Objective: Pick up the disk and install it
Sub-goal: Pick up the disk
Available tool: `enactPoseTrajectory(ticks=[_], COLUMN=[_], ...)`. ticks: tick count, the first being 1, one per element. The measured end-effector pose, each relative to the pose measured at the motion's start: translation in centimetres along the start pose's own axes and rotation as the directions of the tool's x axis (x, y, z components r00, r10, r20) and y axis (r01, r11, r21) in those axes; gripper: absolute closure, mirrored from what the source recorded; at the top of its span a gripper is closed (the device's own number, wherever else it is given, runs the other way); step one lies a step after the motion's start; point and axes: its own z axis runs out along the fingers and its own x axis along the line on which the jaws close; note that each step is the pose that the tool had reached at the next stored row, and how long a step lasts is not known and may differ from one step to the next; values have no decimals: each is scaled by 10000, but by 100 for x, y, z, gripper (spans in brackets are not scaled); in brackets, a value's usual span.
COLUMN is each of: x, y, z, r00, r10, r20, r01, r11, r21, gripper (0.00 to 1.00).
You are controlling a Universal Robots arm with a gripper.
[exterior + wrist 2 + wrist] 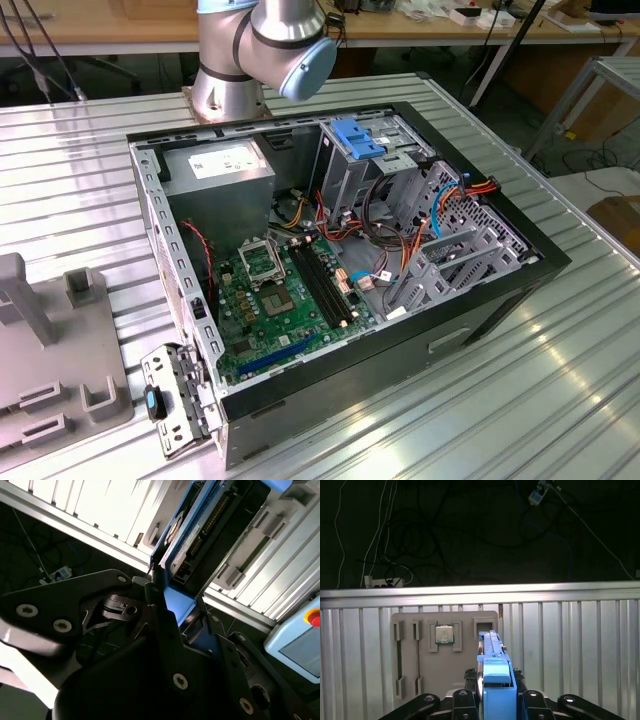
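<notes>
A: Entry one. How is the claw set?

B: The claw (498, 699) is clamped on the disk (494, 662). In the first wrist view a black finger (464, 700) sits tight against each side of the blue frame (498, 685), and no gap shows on either side.

A: Where is the disk relative to the claw?

B: It is between the fingers, held on edge, with most of its length reaching out past the fingertips. It points toward the ribbed metal table (580, 645). Beyond its far end lies a grey tray (415, 670) with a square chip (444, 634) seated in one pocket. I cannot tell whether the far end touches that tray.

A: What does the disk look like?

B: In the second wrist view the disk (192, 540) is a flat rectangular slab. One face is dark and carries a row of small contacts, and a pale label sits near its edge. A bright blue plastic rail (172, 550) runs along the long side and ends in a solid blue block (177, 605) right at the fingers.

A: And in the exterior view?

B: The arm (262, 45) rises at the far side of the open computer case (480, 300). The case lies on its side on the table, open side up, with the green circuit board (270, 300) exposed. A blue latch (355, 135) sits atop the silver drive cage (345, 175).
</notes>
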Motion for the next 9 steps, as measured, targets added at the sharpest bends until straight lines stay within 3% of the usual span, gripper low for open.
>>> enactPoseTrajectory(ticks=[3,9], x=[-1,-2], y=[-1,-3], z=[-93,-214], r00=[10000,10000], r10=[0,0], r20=[0,0], r01=[0,0], r11=[10000,10000], r21=[0,0], gripper=[63,63])
